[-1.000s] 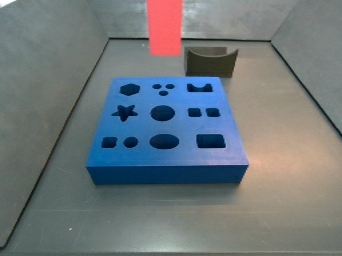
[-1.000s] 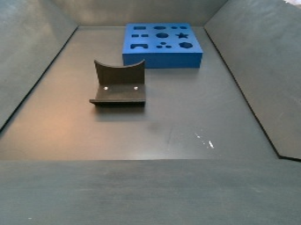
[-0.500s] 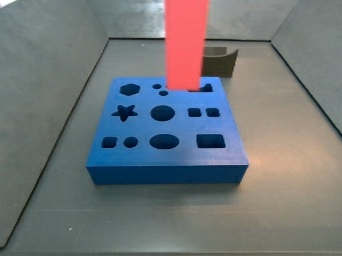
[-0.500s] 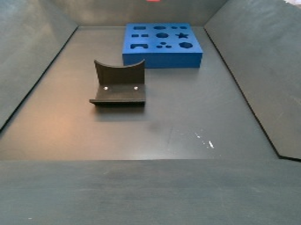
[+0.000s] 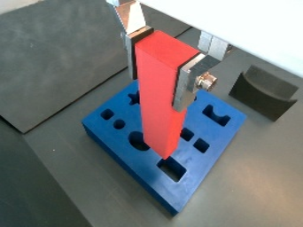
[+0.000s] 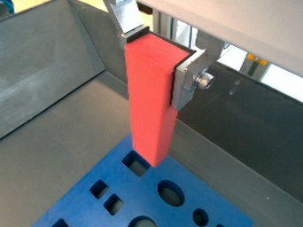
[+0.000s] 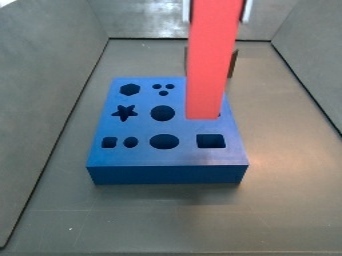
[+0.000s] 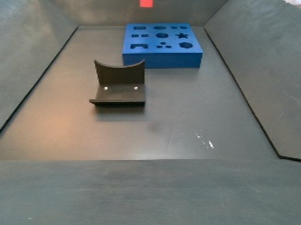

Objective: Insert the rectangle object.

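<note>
The rectangle object is a tall plain red bar [image 5: 158, 102], held upright by its upper end in my gripper [image 5: 160, 58], whose silver fingers [image 5: 187, 82] are shut on it. It shows in both wrist views [image 6: 151, 102]; my gripper [image 6: 158, 55] is at its top. The bar hangs over the blue holed block [image 5: 219, 130], with its lower end just above the holes [image 6: 130, 199]. In a side view the bar [image 7: 213, 60] stands over the right half of the block [image 7: 140, 128], and my gripper's fingertips show at the top edge of the frame.
The dark grey curved holder [image 8: 118, 85] stands on the grey floor apart from the blue block [image 8: 165, 58]; it also shows in a wrist view [image 5: 263, 91]. Grey walls enclose the floor on all sides.
The red bar has moved in the side view from over the block's back to over its right half, and it looks larger and nearer. The block and the holder have not moved.
</note>
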You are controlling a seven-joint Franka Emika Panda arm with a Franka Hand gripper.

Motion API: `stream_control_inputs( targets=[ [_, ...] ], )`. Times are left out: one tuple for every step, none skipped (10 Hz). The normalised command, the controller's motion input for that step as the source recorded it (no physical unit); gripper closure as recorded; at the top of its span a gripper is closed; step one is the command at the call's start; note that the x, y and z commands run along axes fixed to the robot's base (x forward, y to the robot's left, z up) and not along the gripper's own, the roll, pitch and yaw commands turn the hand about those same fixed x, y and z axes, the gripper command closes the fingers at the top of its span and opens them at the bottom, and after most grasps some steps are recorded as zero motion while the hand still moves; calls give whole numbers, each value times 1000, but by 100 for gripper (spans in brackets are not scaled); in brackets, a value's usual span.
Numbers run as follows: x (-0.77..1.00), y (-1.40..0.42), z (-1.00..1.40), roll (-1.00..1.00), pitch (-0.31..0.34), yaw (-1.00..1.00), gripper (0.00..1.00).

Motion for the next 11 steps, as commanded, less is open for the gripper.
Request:
stream_control_inputs(
  targets=[
    [917, 26, -471, 0, 100, 0, 100],
    [503, 126, -491, -10, 4, 74, 100],
    [409, 89, -520, -37, 0, 106, 100],
    [374, 83, -520, -30, 0, 83, 100],
    [317, 34, -440, 0, 0, 9, 100],
    [243, 66, -389, 0, 0, 17, 100],
    [77, 111, -289, 26, 0, 120, 100],
    [0, 74, -271, 0, -3, 194, 100],
    [0, 0, -300, 0, -31, 177, 100],
    [-114, 0, -314, -43, -70, 126, 100],
    [-234, 0, -289, -56, -91, 123, 100]
  ],
)
